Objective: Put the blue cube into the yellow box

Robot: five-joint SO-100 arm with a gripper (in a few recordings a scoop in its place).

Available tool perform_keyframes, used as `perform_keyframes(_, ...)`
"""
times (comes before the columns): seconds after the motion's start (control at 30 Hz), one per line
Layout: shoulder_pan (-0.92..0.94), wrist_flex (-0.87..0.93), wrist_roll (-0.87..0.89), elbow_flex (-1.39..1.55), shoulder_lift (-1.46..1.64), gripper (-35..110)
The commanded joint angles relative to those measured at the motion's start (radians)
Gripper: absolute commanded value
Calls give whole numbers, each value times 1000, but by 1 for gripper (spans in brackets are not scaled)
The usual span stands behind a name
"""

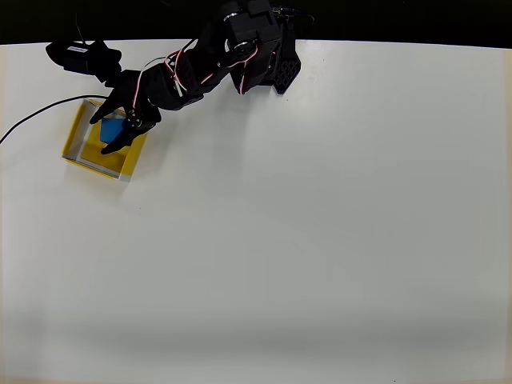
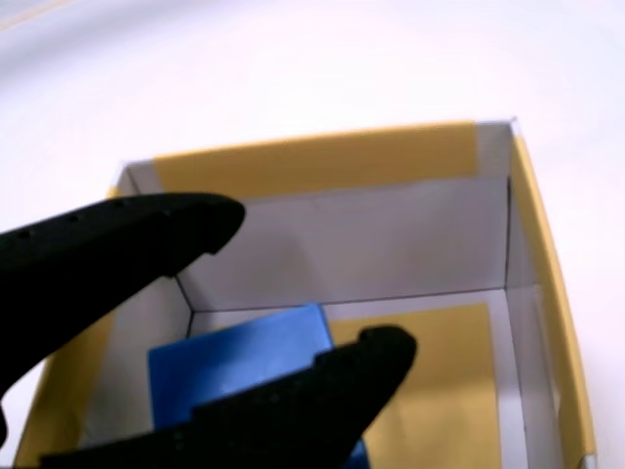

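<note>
The yellow box (image 1: 78, 138) sits near the table's left edge in the overhead view. The blue cube (image 1: 113, 130) lies inside it. In the wrist view the blue cube (image 2: 239, 360) rests in the near left part of the yellow box (image 2: 391, 244), by its pale wall. My black gripper (image 1: 102, 134) reaches into the box from above with the cube between its spread fingers. In the wrist view my gripper (image 2: 312, 283) stands open. The upper finger (image 2: 146, 239) is clear of the cube and the lower finger (image 2: 322, 401) covers the cube's near edge.
The arm's base (image 1: 264, 56) stands at the table's far edge, right of the box. A black cable (image 1: 32, 116) runs along the table to the box's left. The white table (image 1: 320, 240) stretches wide to the right and front.
</note>
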Motion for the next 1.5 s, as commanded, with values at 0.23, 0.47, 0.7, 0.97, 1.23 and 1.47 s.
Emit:
perform_keyframes(0.23,-26,155,-48,-118,268,28)
perform_keyframes(0.47,-153,531,-54,-222,548,20)
perform_keyframes(0.7,-334,1106,-81,-219,887,8)
perform_keyframes(0.97,-554,1664,-34,-201,1144,0)
perform_keyframes(1.23,-798,1925,43,-144,1364,0)
perform_keyframes(1.47,-923,2000,61,28,1513,0)
